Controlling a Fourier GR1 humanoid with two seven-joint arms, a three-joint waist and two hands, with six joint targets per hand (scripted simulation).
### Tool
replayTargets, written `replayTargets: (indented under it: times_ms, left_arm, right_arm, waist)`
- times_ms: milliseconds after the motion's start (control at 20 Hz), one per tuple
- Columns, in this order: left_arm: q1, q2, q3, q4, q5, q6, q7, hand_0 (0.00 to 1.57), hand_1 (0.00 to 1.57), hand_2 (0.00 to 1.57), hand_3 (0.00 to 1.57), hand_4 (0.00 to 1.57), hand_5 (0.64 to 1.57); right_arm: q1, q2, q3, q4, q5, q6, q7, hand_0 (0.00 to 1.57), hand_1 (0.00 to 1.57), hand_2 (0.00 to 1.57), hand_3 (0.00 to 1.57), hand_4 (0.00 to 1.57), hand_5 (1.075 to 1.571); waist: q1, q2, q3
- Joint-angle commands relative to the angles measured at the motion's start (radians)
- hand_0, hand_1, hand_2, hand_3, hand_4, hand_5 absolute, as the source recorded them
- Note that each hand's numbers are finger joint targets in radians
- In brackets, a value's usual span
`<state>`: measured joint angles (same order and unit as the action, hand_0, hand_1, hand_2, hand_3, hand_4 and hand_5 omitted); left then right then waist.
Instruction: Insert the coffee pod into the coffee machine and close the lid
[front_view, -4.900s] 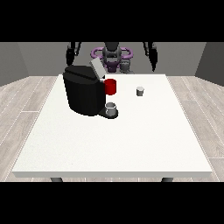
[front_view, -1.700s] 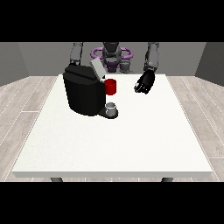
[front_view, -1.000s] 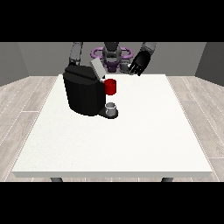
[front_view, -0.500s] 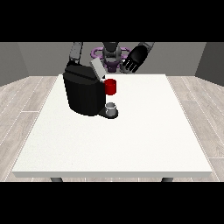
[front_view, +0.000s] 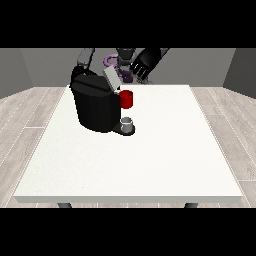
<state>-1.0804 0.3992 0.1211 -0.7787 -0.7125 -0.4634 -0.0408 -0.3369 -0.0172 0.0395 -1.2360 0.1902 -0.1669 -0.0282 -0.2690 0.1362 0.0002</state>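
Observation:
The black coffee machine (front_view: 95, 107) stands at the table's back left, its grey lid (front_view: 111, 79) tilted open. It has a red part (front_view: 126, 99) at its front and a small grey cup (front_view: 127, 123) on its drip tray. The hand at the view's right (front_view: 142, 62) hangs in the air just right of and above the open lid, fingers curled downward. No coffee pod lies on the table; it is hidden inside that hand. The hand at the view's left (front_view: 76, 74) is low behind the machine and mostly hidden by it.
The white table (front_view: 150, 160) stretches wide in front of and to the right of the machine. The robot's torso (front_view: 122, 62) with a purple part stands just behind the table's far edge.
The hand at the view's right went down to the pod, lifted, then swung left towards the open lid. The pod has left its spot on the table.

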Motion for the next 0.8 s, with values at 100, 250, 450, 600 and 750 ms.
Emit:
replayTargets:
  times_ms: [100,250,450,600,750]
  left_arm:
    - [-0.091,0.039,0.028,0.039,-0.005,0.004,0.021,1.22,1.22,1.29,1.24,0.48,1.571]
    - [-0.122,0.055,0.028,0.046,-0.019,0.035,0.009,1.27,1.27,1.3,1.26,0.47,1.571]
    - [-0.075,0.045,0.018,0.073,-0.026,0.051,-0.038,1.2,1.2,1.29,1.25,0.49,1.571]
    - [-0.138,0.028,0.008,0.06,-0.026,0.018,-0.001,1.19,1.19,1.26,1.22,0.46,1.571]
    - [-0.119,0.035,0.022,0.09,-0.036,0.078,-0.021,1.2,1.2,1.26,1.23,0.46,1.571]
  right_arm:
    - [-0.028,0.002,-0.008,-0.038,0.01,-0.024,0.004,0.0,0.0,0.0,0.0,0.0,1.571]
    - [-0.051,-0.013,-0.012,-0.059,-0.001,0.001,-0.027,0.0,0.0,0.0,0.0,0.0,1.571]
    - [-0.095,-0.029,-0.052,-0.091,-0.017,-0.01,0.063,0.0,0.0,0.0,0.0,0.19,1.571]
    - [-0.115,-0.057,-0.101,-0.025,-0.042,0.001,0.021,0.0,0.0,0.0,0.0,0.0,1.571]
    - [-0.088,-0.024,-0.044,-0.073,-0.003,-0.019,0.025,0.0,0.0,0.0,0.0,0.15,1.571]
  waist:
    - [-0.037,0.066,0.0]
    - [-0.059,0.116,0.0003]
    - [-0.042,0.127,-0.0001]
    - [-0.021,0.146,0.0003]
    - [-0.057,0.167,-0.0002]
